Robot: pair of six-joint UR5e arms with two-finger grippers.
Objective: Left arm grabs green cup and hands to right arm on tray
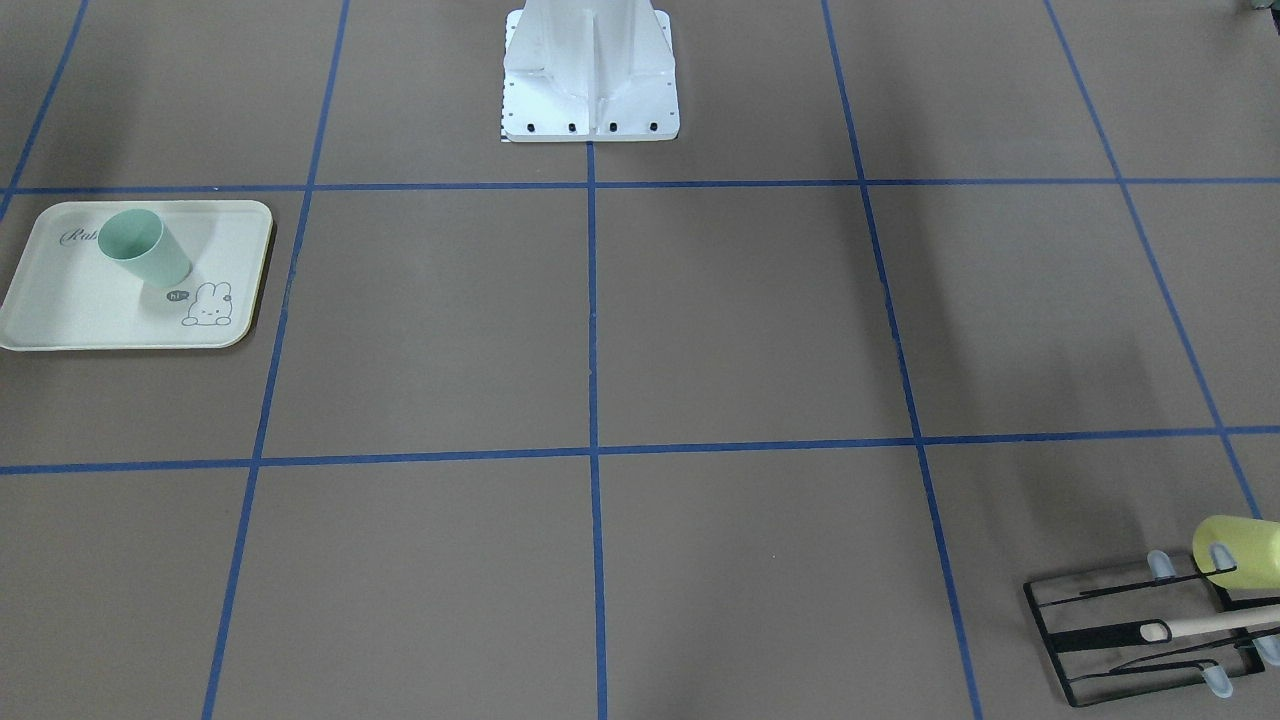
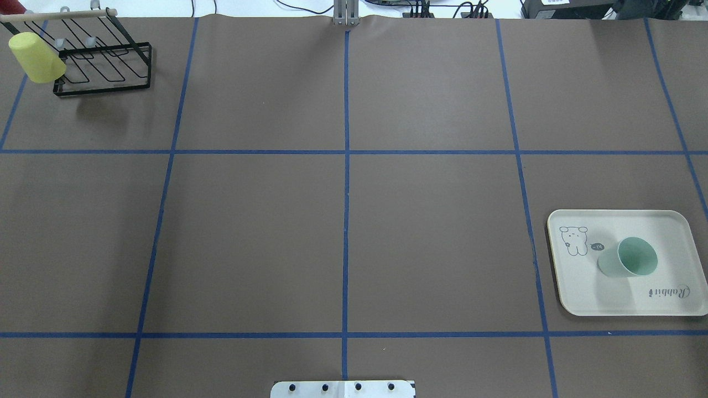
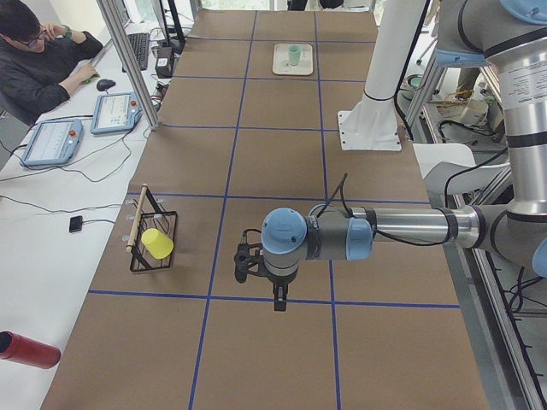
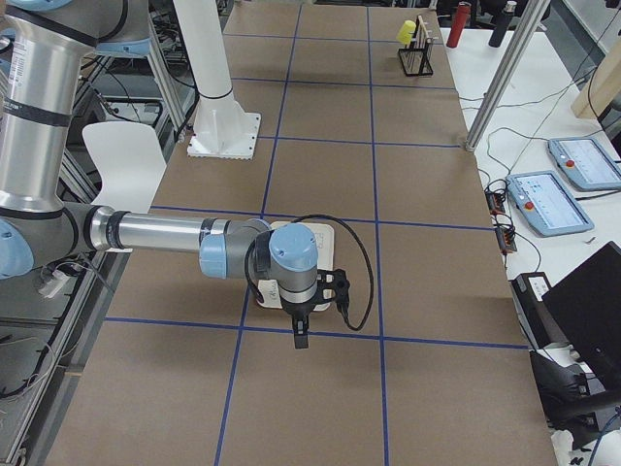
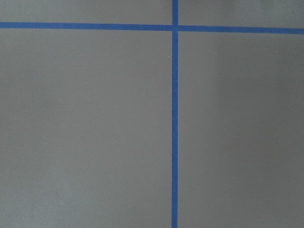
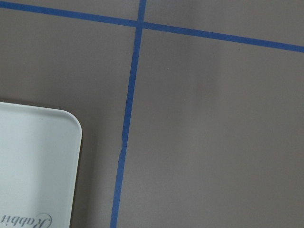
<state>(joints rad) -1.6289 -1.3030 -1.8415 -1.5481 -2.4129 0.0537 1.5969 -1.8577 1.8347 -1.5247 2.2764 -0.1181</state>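
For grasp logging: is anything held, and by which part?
Nothing: green cup stands free on the tray; left gripper and right gripper hang clear of it.

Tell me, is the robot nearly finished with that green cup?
Looks done: the green cup stands mouth-up on the Rabbit tray. Nothing is in hand: the left gripper and right gripper hang over the table, neither carrying a cup. Nothing seems left to do. The yellow cup sits on the black wire rack, untouched.
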